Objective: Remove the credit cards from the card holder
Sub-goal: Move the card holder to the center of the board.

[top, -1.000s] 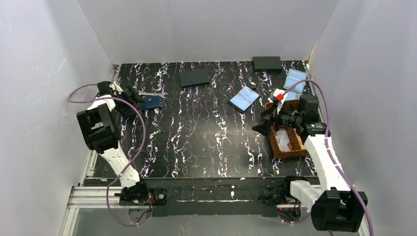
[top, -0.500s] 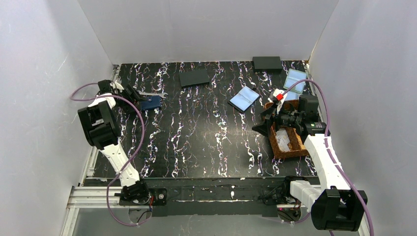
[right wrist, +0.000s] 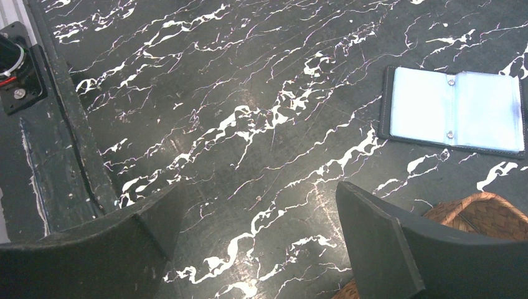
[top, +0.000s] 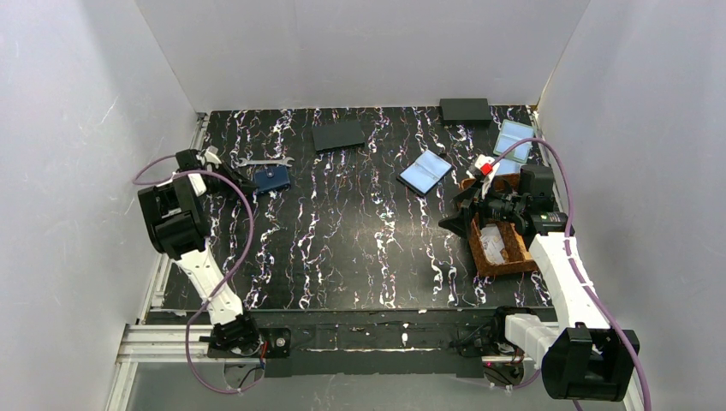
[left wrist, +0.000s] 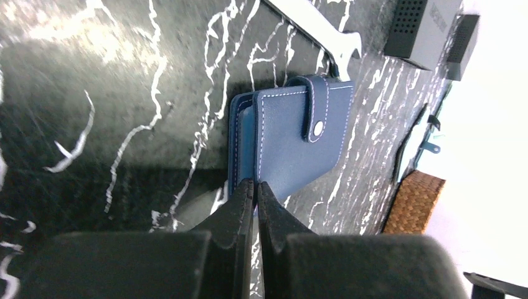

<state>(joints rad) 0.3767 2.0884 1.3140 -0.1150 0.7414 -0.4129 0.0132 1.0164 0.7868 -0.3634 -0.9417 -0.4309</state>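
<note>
The card holder [top: 272, 177], a navy-blue wallet, lies folded shut on the black marbled table at the far left, its snap tab fastened [left wrist: 292, 137]. The credit cards are hidden. My left gripper [top: 249, 181] is shut, its tips [left wrist: 255, 184] pressed together right at the holder's near edge; whether they pinch the cover I cannot tell. My right gripper [top: 458, 208] hovers wide open over bare table on the right, nothing between its fingers [right wrist: 258, 187].
A metal wrench [top: 265, 161] lies just beyond the holder. Further back sit a flat black pad [top: 339, 135] and a black box [top: 465, 110]. An open pale blue pouch [top: 425, 172] and a brown woven tray [top: 496, 244] lie by the right arm.
My left gripper has closed from wide open to shut. The card holder now sits slightly further right and shows fully. The right arm has stayed still.
</note>
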